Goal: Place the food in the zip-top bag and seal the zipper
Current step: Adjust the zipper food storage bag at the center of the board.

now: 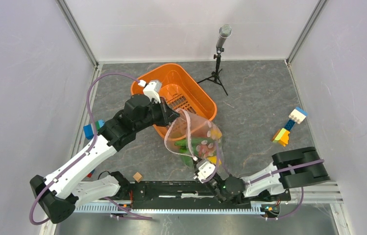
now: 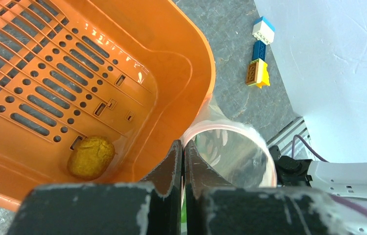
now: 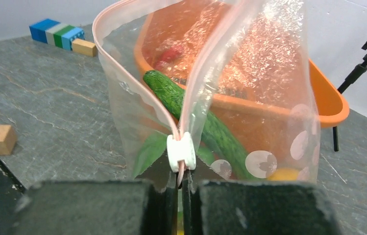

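The clear dotted zip-top bag [image 1: 194, 136] is stretched between my two grippers beside the orange basket, its mouth gaping open. My left gripper [image 1: 173, 116] is shut on the bag's far mouth edge [image 2: 230, 132], seen in the left wrist view [image 2: 183, 147]. My right gripper [image 3: 181, 178] is shut on the near end of the pink zipper [image 3: 122, 83], just under its white slider [image 3: 181, 151]. Inside the bag lie a long green cucumber [image 3: 191, 110], a yellow piece [image 3: 283, 174] and other green food. A yellowish lumpy piece [image 2: 91, 156] lies in the basket.
The orange slotted basket [image 1: 206, 100] stands just behind the bag. A microphone on a tripod [image 1: 222, 39] stands behind it. Building blocks [image 1: 289, 128] lie at the right, more blocks [image 1: 92, 129] at the left. A small wooden cube [image 1: 137, 176] sits near the arm bases.
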Robot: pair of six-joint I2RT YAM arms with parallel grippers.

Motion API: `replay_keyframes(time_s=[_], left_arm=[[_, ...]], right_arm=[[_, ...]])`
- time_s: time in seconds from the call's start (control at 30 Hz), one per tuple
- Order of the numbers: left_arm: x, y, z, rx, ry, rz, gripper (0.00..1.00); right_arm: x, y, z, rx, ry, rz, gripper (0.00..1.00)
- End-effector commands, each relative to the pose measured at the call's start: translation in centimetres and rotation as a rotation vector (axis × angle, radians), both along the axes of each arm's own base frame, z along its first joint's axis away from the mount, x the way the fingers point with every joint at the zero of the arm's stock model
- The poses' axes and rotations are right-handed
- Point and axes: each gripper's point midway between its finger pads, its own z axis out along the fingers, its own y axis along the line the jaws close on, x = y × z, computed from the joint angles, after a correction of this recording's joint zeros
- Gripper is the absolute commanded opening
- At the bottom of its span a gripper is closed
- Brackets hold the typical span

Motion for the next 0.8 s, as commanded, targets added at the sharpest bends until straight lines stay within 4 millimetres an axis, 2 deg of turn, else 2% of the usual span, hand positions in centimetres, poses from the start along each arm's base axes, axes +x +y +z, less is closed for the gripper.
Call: replay_keyframes(time_s=[0.0,0.33,0.5,0.67,0.77], left_arm=[[0.4,0.4,2.4,-0.087,-0.039,0.05,0.02],[-0.3,1.4,2.8,-0.088,-0.051,0.059,0.02],[-1.4,3.2,2.8,-0.07,-0.062,0.09,0.02],[-2.8,4.6,3.2,-0.049,-0.063,0.09,0.02],[-3.3,5.4,3.3,-0.033,-0.053,0.106,0.03]], right_arm=[[-0.3,-1.1,4.7,0.285,0.05,0.067,0.0],[-1.9,-0.9,6.2,0.193,0.07,0.233,0.0],[-2.9,-0.5,6.1,0.051,0.105,0.362,0.0],[-3.2,-2.2,6.4,-0.066,0.14,0.436,0.0],[-4.0,-2.7,6.6,-0.141,0.154,0.504,0.0]])
